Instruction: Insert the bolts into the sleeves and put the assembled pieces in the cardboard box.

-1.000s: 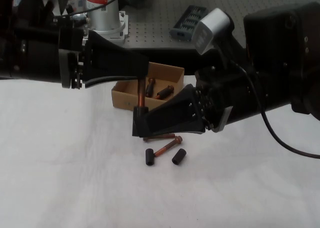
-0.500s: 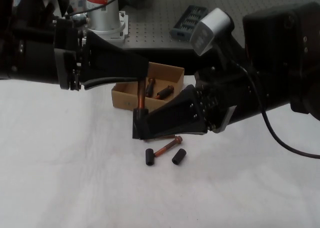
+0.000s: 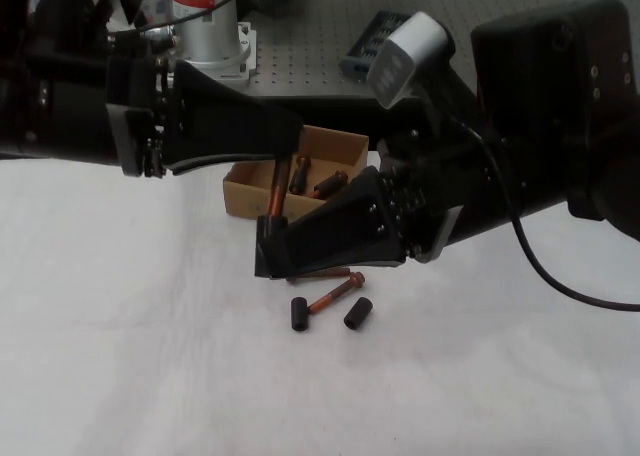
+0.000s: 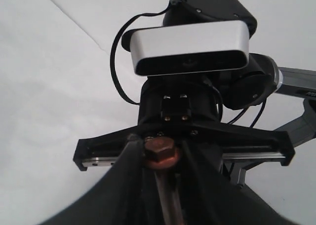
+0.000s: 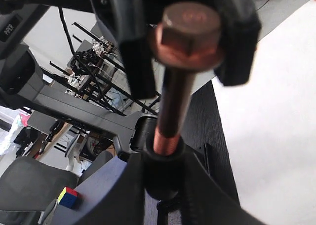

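We see our left jaws clamped on the bolt [image 5: 174, 111], its tip inside the sleeve [image 5: 163, 170] gripped by our right jaws.

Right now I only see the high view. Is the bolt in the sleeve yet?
Observer: Only just. The right wrist view shows the bolt's threaded tip inside the sleeve, with most of the shank out.
Operator: Who's holding the bolt?
Observer: The left gripper, pinching it at the hex head.
Operator: And the sleeve?
Observer: The right gripper clamps it on both sides.
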You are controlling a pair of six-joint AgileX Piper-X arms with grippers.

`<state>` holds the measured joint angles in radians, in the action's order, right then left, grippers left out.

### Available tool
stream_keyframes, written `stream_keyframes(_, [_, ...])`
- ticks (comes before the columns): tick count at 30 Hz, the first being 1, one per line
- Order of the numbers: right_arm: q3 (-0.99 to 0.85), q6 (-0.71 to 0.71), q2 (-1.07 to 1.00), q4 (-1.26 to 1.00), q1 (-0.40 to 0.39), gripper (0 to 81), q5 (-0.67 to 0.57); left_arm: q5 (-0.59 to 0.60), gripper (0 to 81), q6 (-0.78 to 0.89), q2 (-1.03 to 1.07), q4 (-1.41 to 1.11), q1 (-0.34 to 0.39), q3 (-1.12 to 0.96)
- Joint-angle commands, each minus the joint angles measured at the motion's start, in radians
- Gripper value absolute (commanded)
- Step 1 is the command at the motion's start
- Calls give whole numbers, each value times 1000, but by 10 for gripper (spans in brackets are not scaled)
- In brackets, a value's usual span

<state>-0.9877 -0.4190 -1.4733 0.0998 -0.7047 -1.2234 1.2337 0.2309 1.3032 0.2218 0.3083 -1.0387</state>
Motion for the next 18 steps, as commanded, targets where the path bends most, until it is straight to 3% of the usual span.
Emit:
stream_keyframes(1, [-33,12,0,-45,16,29,73,66,7,-6,-2,46,26,4])
stream_keyframes(6, [-33,26,0,-45,18,29,127,17,7,-16,-2,46,24,4])
stream_keyframes(18, [-33,214,0,-45,21,29,178,4,7,-52,-2,46,24,4])
